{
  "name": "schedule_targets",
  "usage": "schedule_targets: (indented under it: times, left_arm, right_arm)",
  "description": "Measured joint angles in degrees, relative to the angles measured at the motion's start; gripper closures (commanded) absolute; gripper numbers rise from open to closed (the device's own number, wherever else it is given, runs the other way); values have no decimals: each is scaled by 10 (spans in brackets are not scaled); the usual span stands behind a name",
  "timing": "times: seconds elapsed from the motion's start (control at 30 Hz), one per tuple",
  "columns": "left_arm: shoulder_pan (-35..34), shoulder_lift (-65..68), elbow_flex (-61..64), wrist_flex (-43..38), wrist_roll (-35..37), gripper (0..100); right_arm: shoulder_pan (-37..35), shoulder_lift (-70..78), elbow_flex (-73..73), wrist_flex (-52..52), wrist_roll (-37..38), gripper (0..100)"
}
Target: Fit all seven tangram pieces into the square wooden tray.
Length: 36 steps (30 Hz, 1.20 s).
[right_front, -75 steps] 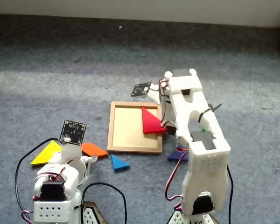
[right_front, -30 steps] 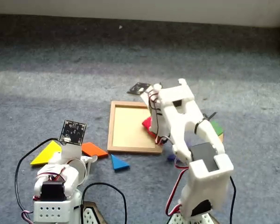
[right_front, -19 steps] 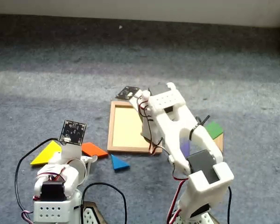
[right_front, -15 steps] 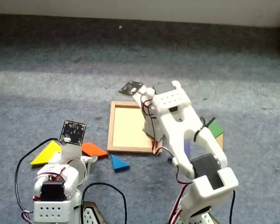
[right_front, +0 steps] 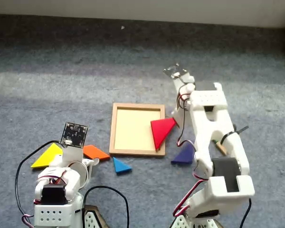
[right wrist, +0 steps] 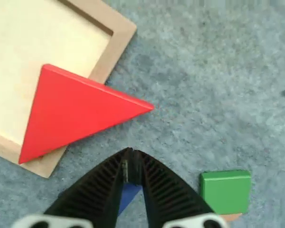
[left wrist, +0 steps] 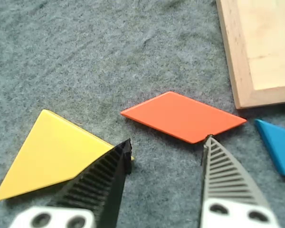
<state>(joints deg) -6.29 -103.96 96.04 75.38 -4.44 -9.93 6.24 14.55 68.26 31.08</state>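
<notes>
The square wooden tray (right_front: pixel 115 129) lies mid-table. A red triangle (right_front: pixel 161 131) rests partly in it, across its right rim, with one corner poking out; the right wrist view shows the red triangle (right wrist: pixel 80 114) over the tray's frame (right wrist: pixel 115 40). My right gripper (right wrist: pixel 132 164) is shut and holds nothing, just off that corner above a purple piece (right wrist: pixel 128 195). My left gripper (left wrist: pixel 167 148) is open over the carpet, one fingertip by the orange parallelogram (left wrist: pixel 183 116), the other by the yellow triangle (left wrist: pixel 52 154).
A small blue triangle (right_front: pixel 120 165) lies just in front of the tray, and a purple triangle (right_front: pixel 184 154) beside the right arm (right_front: pixel 206 118). A green square (right wrist: pixel 225 190) sits on the carpet near the right gripper. The carpet behind the tray is open.
The right arm swung from over the tray back to its right side. The red triangle, hidden under the arm before, now lies tilted across the right rim. The left arm kept still.
</notes>
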Motion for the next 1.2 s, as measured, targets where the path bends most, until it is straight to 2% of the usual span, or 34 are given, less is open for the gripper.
schedule_targets:
  times: [0.33,0.47,0.8,1.2]
  left_arm:
    - [0,0,0,0,0,758]
    - [0,0,0,0,0,758]
    - [0,0,0,0,0,758]
    - [0,0,0,0,0,758]
  right_arm:
    - [-9,85,0,-46,-9,993]
    - [-31,87,0,-55,-38,993]
    - [-73,87,-1,-57,-45,993]
    - [-76,87,-55,-59,-45,993]
